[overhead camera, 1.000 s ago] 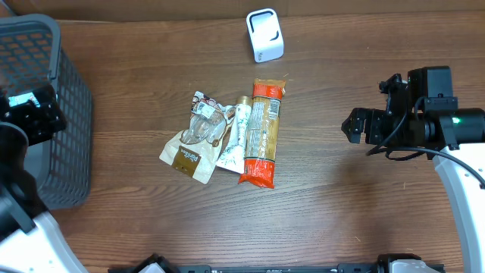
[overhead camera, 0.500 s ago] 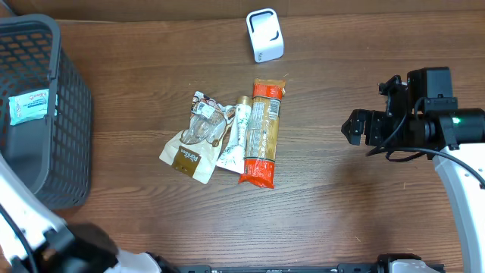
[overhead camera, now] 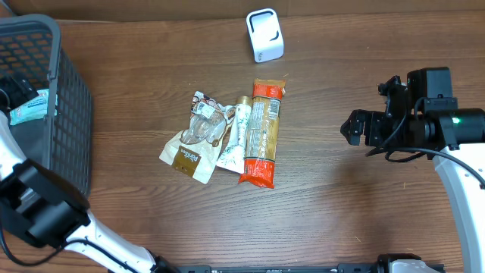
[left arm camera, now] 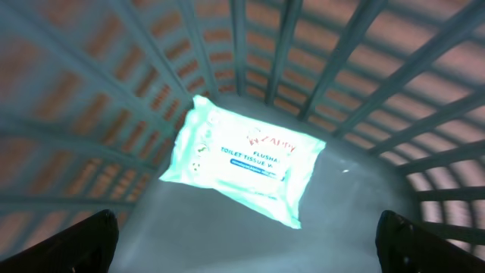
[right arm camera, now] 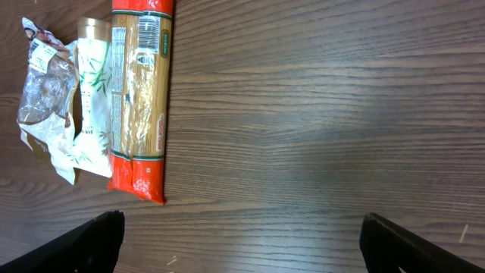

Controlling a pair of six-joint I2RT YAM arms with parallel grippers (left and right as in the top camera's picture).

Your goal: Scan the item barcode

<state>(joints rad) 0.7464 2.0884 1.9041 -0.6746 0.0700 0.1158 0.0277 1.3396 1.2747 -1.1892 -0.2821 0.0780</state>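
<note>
Turquoise pack [left arm camera: 244, 161] in grey basket [left arm camera: 356, 216] reads "TOILET TISSUE"

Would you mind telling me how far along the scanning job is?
Done: one pack of flushable wipes lies in the basket. In hand: nothing; the left gripper hangs open above it, the right gripper open over the table. Left: spaghetti pack, tube, clear bag and brown pouch lie mid-table, apart from the scanner.
</note>
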